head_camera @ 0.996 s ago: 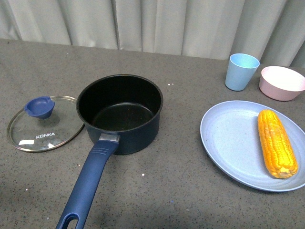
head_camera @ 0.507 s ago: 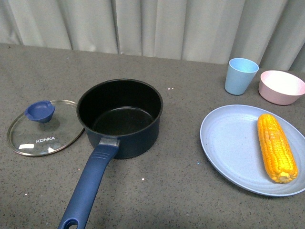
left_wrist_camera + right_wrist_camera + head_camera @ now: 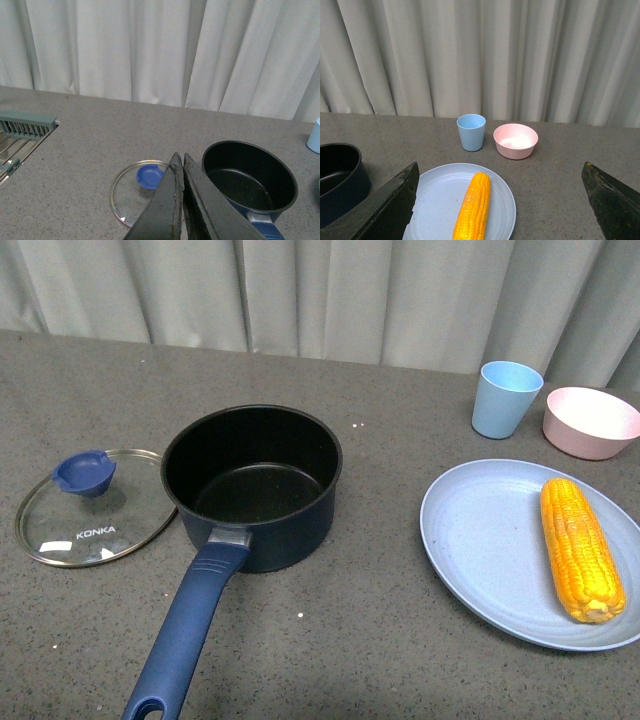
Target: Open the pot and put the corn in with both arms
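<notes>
Right hand gapes wide and empty facing the corn on its plate, left hand closed on nothing near the open pot, and an off-centre pinch could roll it away.

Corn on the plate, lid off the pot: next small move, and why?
Probably lower the right gripper onto the corn: its jaws stand wide open facing it, the pot is uncovered and empty, and the lid lies beside it. The left gripper is shut.
</notes>
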{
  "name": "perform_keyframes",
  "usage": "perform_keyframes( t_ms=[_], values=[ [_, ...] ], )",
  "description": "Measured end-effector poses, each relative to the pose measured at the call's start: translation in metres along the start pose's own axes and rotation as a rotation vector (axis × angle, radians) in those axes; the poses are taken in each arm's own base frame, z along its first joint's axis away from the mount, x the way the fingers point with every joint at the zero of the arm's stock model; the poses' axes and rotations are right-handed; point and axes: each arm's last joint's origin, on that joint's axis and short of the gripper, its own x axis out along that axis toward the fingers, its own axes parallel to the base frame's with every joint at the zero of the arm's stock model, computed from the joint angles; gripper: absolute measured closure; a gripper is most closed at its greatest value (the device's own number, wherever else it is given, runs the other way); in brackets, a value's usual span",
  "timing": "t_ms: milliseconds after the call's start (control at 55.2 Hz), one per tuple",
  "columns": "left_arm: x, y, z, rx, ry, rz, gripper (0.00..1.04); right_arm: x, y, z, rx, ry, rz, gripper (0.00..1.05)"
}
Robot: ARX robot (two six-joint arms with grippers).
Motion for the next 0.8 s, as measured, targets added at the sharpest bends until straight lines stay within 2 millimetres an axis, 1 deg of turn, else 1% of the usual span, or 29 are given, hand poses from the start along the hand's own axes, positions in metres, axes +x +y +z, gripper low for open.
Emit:
perform_keyframes(
  t_ms=[453, 543, 561, 579, 634, 688, 706, 797],
  values=[
    [-0.008, 0.000, 0.000, 0.000, 0.002, 0.000, 1.01, 0.000, 0.000, 0.000, 0.000, 0.000, 0.000, 0.09],
    [-0.016, 0.000, -0.005, 0.000, 0.035, 0.001, 1.01, 0.000, 0.000, 0.000, 0.000, 0.000, 0.000, 0.09],
    [-0.017, 0.000, -0.004, -0.001, 0.025, 0.000, 1.00, 0.000, 0.000, 0.000, 0.000, 0.000, 0.000, 0.09],
    [-0.019, 0.000, -0.004, 0.000, 0.012, 0.000, 0.95, 0.000, 0.000, 0.000, 0.000, 0.000, 0.000, 0.09],
    [-0.019, 0.000, -0.003, 0.003, 0.008, 0.000, 0.87, 0.000, 0.000, 0.000, 0.000, 0.000, 0.000, 0.09],
    [-0.019, 0.000, -0.003, 0.003, 0.008, 0.001, 0.96, 0.000, 0.000, 0.000, 0.000, 0.000, 0.000, 0.09],
    [-0.019, 0.000, -0.003, 0.001, 0.009, 0.000, 0.96, 0.000, 0.000, 0.000, 0.000, 0.000, 0.000, 0.09],
    [-0.019, 0.000, -0.003, 0.003, 0.009, 0.000, 0.79, 0.000, 0.000, 0.000, 0.000, 0.000, 0.000, 0.09]
  ],
)
